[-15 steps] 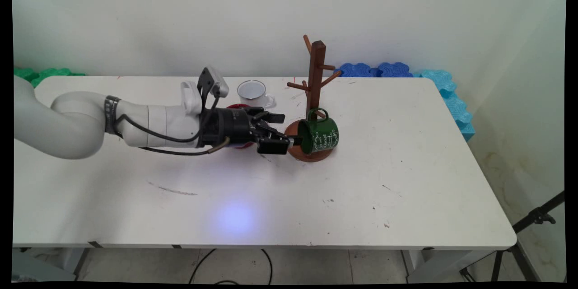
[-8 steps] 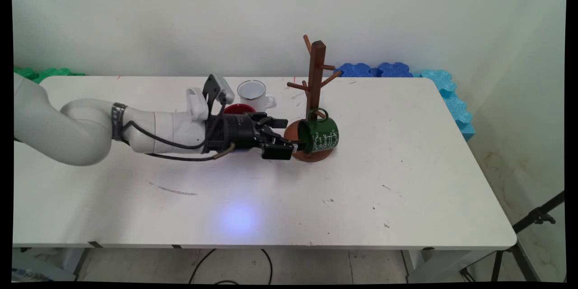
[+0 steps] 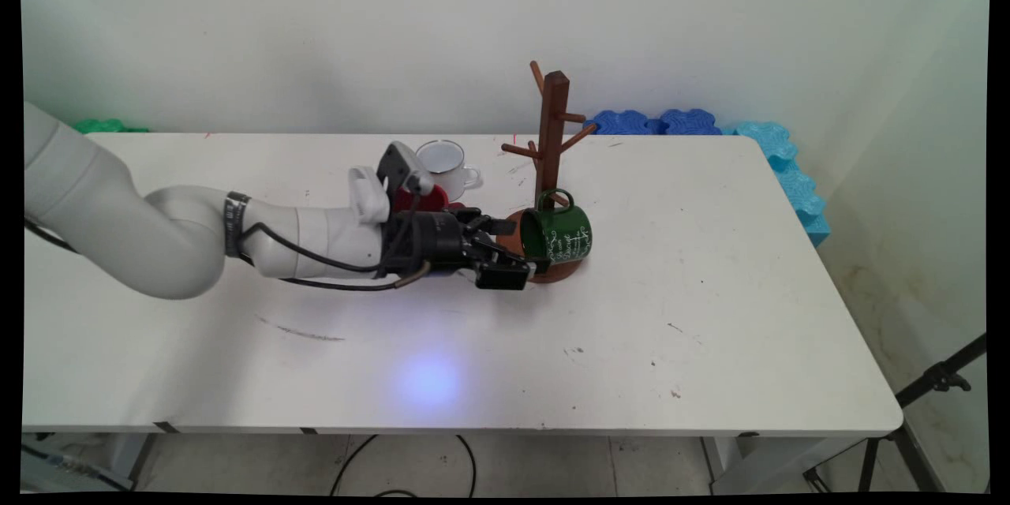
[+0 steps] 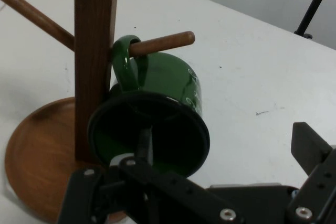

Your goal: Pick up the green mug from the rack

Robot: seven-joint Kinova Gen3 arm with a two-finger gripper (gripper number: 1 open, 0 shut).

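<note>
Sliding right along the table (image 3: pixel 710 316), the gripper (image 3: pixel 527 259) is closing in on the green mug (image 3: pixel 562 235), fingers spread apart, one finger (image 4: pixel 143 148) poking into its mouth. That mug is hanging by its handle on the wooden mug tree (image 3: pixel 550 142)'s low peg (image 4: pixel 163 42), above the base.
</note>
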